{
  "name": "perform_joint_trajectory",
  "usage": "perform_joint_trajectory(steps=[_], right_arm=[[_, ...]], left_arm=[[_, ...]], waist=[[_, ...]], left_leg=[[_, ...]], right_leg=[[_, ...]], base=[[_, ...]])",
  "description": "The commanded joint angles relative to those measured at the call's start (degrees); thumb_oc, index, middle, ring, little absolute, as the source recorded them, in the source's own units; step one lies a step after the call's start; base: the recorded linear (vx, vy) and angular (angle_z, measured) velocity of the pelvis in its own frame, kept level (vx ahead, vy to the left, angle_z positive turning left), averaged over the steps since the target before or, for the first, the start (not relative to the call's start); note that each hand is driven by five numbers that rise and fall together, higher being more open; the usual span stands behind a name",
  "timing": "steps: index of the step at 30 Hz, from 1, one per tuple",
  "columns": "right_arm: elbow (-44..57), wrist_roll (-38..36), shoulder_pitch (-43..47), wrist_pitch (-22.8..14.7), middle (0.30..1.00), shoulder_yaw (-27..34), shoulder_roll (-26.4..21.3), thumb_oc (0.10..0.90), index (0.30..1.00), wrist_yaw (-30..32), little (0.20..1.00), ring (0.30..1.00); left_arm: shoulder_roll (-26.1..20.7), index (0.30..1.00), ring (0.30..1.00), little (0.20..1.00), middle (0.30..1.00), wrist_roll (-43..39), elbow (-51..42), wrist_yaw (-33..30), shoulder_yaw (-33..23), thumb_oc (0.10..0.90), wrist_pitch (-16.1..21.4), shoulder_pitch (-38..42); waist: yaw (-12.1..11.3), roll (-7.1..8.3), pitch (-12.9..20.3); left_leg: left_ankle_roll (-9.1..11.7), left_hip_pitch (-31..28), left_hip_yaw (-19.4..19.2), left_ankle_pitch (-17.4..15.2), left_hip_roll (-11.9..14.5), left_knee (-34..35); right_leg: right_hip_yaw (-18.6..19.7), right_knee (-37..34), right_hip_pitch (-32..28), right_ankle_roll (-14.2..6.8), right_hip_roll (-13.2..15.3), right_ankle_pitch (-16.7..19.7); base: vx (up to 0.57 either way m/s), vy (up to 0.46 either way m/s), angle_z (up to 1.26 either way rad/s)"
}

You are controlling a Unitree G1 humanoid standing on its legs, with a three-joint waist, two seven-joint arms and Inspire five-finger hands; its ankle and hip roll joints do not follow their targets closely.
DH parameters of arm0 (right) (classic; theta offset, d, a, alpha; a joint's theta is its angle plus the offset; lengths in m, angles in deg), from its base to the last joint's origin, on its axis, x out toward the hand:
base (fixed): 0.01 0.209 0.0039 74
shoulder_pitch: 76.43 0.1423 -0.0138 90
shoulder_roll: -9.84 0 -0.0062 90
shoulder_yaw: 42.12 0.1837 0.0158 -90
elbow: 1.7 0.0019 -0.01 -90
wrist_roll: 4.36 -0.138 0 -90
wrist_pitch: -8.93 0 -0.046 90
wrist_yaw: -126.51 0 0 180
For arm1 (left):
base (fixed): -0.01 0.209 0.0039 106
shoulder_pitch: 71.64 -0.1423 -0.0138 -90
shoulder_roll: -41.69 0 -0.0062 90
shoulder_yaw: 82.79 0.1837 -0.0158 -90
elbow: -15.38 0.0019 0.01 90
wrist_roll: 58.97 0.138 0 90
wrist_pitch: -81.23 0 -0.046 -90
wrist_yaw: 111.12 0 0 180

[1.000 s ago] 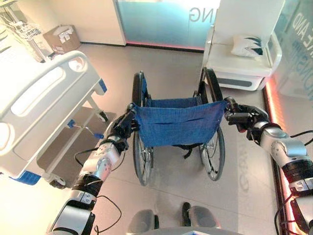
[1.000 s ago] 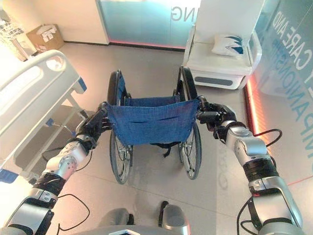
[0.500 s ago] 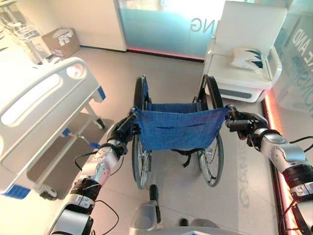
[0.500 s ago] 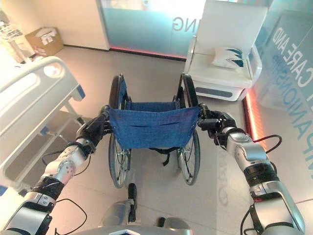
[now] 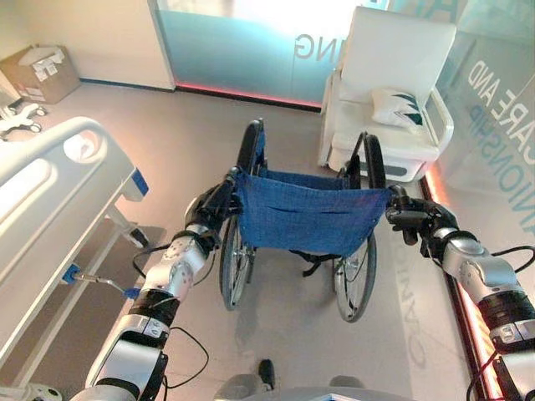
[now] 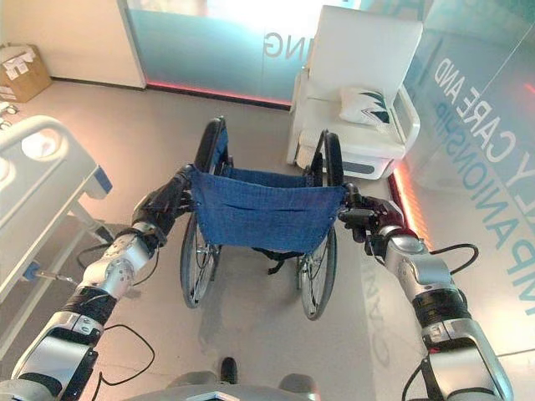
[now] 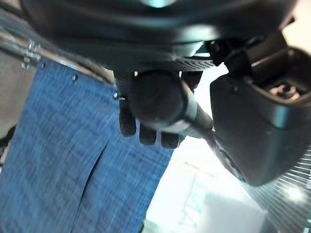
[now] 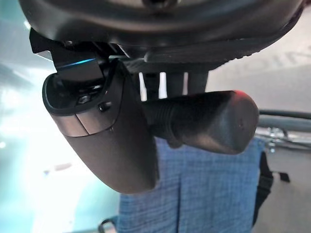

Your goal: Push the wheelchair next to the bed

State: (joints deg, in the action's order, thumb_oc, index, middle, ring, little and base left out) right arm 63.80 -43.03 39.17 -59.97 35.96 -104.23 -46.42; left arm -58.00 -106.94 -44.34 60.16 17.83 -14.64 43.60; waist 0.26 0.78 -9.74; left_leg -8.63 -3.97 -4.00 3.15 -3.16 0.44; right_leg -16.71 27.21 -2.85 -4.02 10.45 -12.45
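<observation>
A wheelchair point(image 5: 305, 225) with a blue fabric backrest point(image 5: 308, 219) stands on a grey floor point(image 5: 192, 142) in the middle of the room, seen from behind and above. Its two large wheels rest on the floor, and the seat faces away, toward a frosted glass wall point(image 5: 242, 42).

The robot's left hand point(image 5: 211, 214) is curled around the wheelchair's left push handle point(image 7: 163, 104); in the left wrist view the dark fingers wrap over the round black grip, with the blue fabric just beside it. The robot's right hand point(image 5: 415, 222) is curled around the right push handle point(image 8: 204, 119); in the right wrist view the thumb lies along the black rubber grip and the fingers close behind it, with the blue backrest showing past it.

A white hospital bed point(image 5: 50, 196) stands to the left of the wheelchair, its moulded end board nearest the chair. The wheelchair is near the foot of the bed but apart from it, with open floor between them.

Ahead and to the right of the wheelchair is a white armchair point(image 5: 389, 92) against the glass wall, with a white patterned cushion point(image 5: 399, 107) on its seat. A cardboard box point(image 5: 38, 71) sits on the floor at the far left by the wall
</observation>
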Motion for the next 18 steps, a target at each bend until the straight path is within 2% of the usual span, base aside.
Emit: perform_joint_trajectory(steps=[1,4,6,10,13,14,16,17,18], right_arm=[[0.4,-2.2,9.4,-7.3,0.300,-4.4,1.9,0.400,0.300,-9.1,0.300,0.300],[-0.6,-2.1,10.3,-7.6,0.300,-4.1,0.8,0.400,0.300,-8.6,0.300,0.300],[-1.8,-1.6,11.6,-6.9,0.300,-3.6,0.5,0.400,0.300,-7.7,0.300,0.300],[-2.3,-0.6,12.7,-5.3,0.300,-2.8,0.1,0.400,0.300,-7.4,0.300,0.300],[-4.4,0.8,12.9,-5.3,0.300,-2.4,-1.3,0.400,0.300,-8.8,0.300,0.300],[-4.8,1.8,13.4,-5.2,0.300,-2.9,-1.6,0.400,0.300,-9.5,0.300,0.300],[-4.5,2.0,13.8,-4.9,0.300,-3.6,-1.8,0.400,0.300,-9.5,0.300,0.300],[-3.9,1.9,14.2,-4.4,0.300,-4.1,-1.7,0.400,0.300,-9.3,0.300,0.300],[-3.5,2.1,14.4,-4.2,0.300,-4.8,-1.9,0.400,0.300,-9.0,0.300,0.300]], left_arm=[[0.3,0.300,0.300,0.300,0.300,1.6,-4.6,2.3,1.7,0.400,3.2,-0.5],[0.3,0.300,0.300,0.300,0.300,0.6,-5.4,1.9,2.3,0.400,3.4,-0.8],[0.4,0.300,0.300,0.300,0.300,0.1,-5.3,2.3,2.6,0.400,2.8,-0.6],[0.8,0.300,0.300,0.300,0.300,0.6,-4.6,3.6,2.1,0.400,2.2,-1.5],[1.8,0.300,0.300,0.300,0.300,0.2,-3.8,4.7,2.2,0.400,1.8,-2.2],[2.1,0.300,0.300,0.300,0.300,-0.6,-4.0,4.1,2.3,0.400,1.8,-2.5],[2.0,0.300,0.300,0.300,0.300,-1.2,-4.3,3.7,2.3,0.400,1.6,-2.7],[1.8,0.300,0.300,0.300,0.300,-1.7,-4.8,3.3,2.1,0.400,1.4,-3.2],[1.6,0.300,0.300,0.300,0.300,-2.2,-5.3,3.3,1.9,0.400,1.5,-3.9]], waist=[[-2.6,1.83,1.1],[-0.5,3.01,0.3],[0.5,3.73,0.0],[1.2,3.52,0.2],[2.1,3.16,2.0],[2.2,2.56,2.9],[2.3,1.94,3.3],[2.4,1.73,4.0],[2.2,1.19,4.4]], left_leg=[[5.6,0.3,-7.4,-7.3,-0.8,-6.4],[5.0,-1.7,-4.9,-10.5,-3.1,-7.1],[4.5,-4.2,-2.9,-13.6,-4.4,-8.2],[4.3,-7.3,-1.6,-16.2,-4.2,-8.7],[4.4,-8.6,-0.6,-17.3,-3.4,-9.9],[6.0,-9.6,-0.7,-16.8,-2.0,-11.4],[7.3,-10.2,-0.7,-15.1,-0.5,-13.2],[8.9,-10.3,-0.6,-11.3,0.6,-16.1],[11.1,-9.4,-0.7,-6.1,1.9,-21.6]], right_leg=[[-0.5,-13.5,6.7,-3.3,0.4,15.0],[2.9,-19.7,12.5,-5.6,-1.3,21.7],[2.2,-24.9,15.5,-6.8,-1.6,25.0],[1.7,-23.4,16.7,-6.2,-2.2,25.4],[3.8,-20.1,15.2,-5.1,-2.4,23.2],[3.5,-18.4,14.2,-4.0,-2.9,21.1],[3.1,-18.0,13.3,-3.0,-3.7,19.7],[2.3,-18.2,12.3,-1.7,-4.1,18.4],[1.9,-18.5,10.5,0.2,-5.6,16.6]], base=[[0.35,-0.175,-0.23],[0.32,-0.145,0.13],[0.42,-0.170,0.60],[0.35,-0.170,0.44],[0.41,-0.282,0.73],[0.35,-0.278,0.80],[0.26,-0.231,0.94],[0.28,-0.316,0.79],[0.28,-0.341,0.66]])
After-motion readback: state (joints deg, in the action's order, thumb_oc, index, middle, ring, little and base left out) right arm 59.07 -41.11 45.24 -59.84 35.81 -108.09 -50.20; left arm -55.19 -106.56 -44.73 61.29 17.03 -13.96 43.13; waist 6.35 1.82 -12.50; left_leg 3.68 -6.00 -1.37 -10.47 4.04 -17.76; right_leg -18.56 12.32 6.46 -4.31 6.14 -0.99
